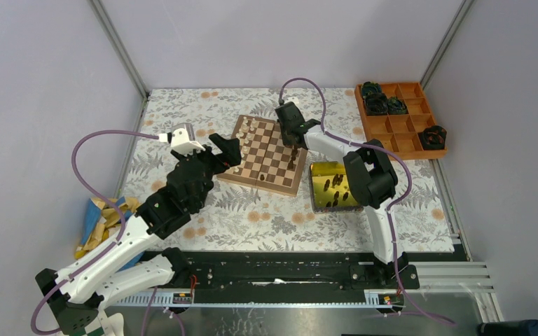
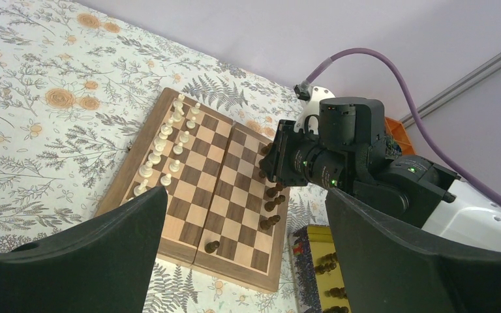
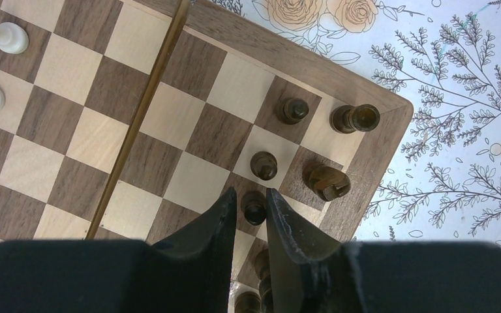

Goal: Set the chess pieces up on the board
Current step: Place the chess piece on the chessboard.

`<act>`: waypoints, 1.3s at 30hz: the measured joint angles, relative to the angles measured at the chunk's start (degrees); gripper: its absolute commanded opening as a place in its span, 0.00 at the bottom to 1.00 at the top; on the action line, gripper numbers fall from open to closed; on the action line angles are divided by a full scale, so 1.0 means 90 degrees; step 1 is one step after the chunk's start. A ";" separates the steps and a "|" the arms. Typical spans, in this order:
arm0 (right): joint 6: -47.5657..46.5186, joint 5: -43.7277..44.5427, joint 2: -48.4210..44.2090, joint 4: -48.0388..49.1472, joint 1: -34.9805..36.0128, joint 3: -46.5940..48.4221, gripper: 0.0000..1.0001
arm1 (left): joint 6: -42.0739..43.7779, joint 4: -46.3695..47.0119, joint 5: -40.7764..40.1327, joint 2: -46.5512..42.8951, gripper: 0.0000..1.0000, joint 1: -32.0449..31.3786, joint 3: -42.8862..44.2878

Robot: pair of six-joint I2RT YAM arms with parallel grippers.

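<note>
The board (image 1: 270,157) lies mid-table on the flowered cloth. Cream chess pieces (image 2: 166,143) line its far-left side, and dark ones (image 2: 273,202) stand along its right edge. One dark pawn (image 2: 212,246) stands alone near the board's front edge. My right gripper (image 3: 250,193) points down over the board's right side, shut on a dark pawn (image 3: 254,208) that stands upright above a dark square. Other dark pieces (image 3: 327,181) stand just beyond it. My left gripper (image 2: 244,195) hovers open beside the board's left edge, holding nothing.
A shiny yellow tin (image 1: 320,169) with several dark pieces in it sits right of the board. An orange compartment tray (image 1: 399,129) with black gear-like lumps (image 1: 375,98) stands at the back right. A blue and yellow heap (image 1: 101,220) lies at the left edge.
</note>
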 measured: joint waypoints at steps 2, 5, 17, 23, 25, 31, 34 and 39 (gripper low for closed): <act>0.0000 0.0000 0.0000 -0.0015 0.0000 0.0000 0.29 | 0.0000 0.0000 0.0000 0.0000 0.99 0.0000 0.0000; -0.0002 0.0000 0.0000 -0.0039 0.0000 0.0000 0.30 | 0.0000 0.0000 0.0000 0.0000 0.99 0.0000 0.0000; -0.0049 -0.0163 0.0000 -0.0085 -0.0005 0.0000 0.30 | 0.0000 0.0000 0.0000 0.0000 0.99 0.0000 0.0000; -0.0063 -0.0206 0.0000 -0.0168 -0.0010 0.0017 0.30 | 0.0000 0.0000 0.0000 0.0000 0.99 0.0000 0.0000; -0.0073 -0.0219 0.0000 -0.0172 -0.0012 0.0024 0.30 | 0.0000 0.0000 0.0000 0.0000 0.99 0.0000 0.0000; -0.0104 -0.0219 0.0000 -0.0185 -0.0022 0.0041 0.31 | 0.0000 0.0000 0.0002 0.0000 0.99 0.0000 0.0000; -0.0143 -0.0214 0.0000 -0.0172 -0.0029 0.0041 0.31 | 0.0000 0.0000 0.0002 0.0000 0.99 0.0000 0.0000; -0.0211 -0.0211 0.0000 -0.0138 -0.0044 0.0041 0.31 | 0.0000 0.0000 0.0002 0.0000 0.99 0.0000 0.0000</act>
